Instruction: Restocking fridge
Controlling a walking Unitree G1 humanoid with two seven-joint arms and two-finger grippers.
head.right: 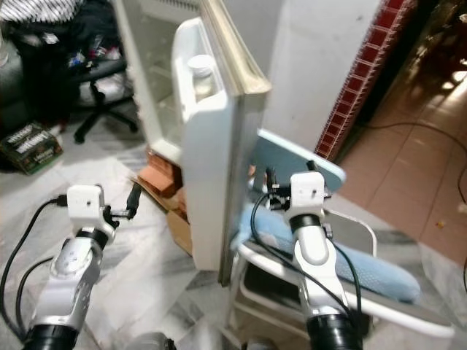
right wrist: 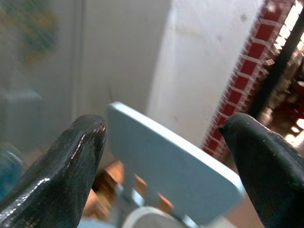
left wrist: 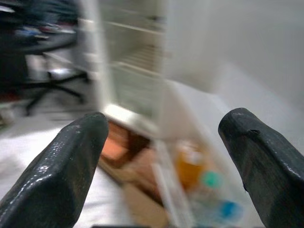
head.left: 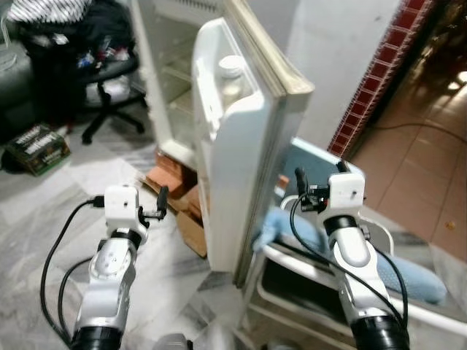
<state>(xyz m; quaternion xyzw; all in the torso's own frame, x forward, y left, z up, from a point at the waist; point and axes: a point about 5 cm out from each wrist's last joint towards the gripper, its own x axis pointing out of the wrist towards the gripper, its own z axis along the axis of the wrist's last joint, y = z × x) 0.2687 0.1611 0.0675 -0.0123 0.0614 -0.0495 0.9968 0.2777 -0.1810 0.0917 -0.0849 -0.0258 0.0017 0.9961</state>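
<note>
Your left arm is raised in front of you, bent at the elbow, and the left gripper (head.left: 161, 204) has its two black fingers (left wrist: 61, 175) spread wide apart, holding nothing. Your right arm is raised the same way; the right gripper (head.left: 321, 179) is also spread wide, with nothing between its fingers (right wrist: 57, 175).

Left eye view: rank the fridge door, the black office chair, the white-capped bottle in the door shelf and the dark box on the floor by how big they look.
1. fridge door, by far the largest.
2. black office chair.
3. dark box on the floor.
4. white-capped bottle, only its top showing.

The door stands nearest the camera, so its lead is partly perspective.
</note>
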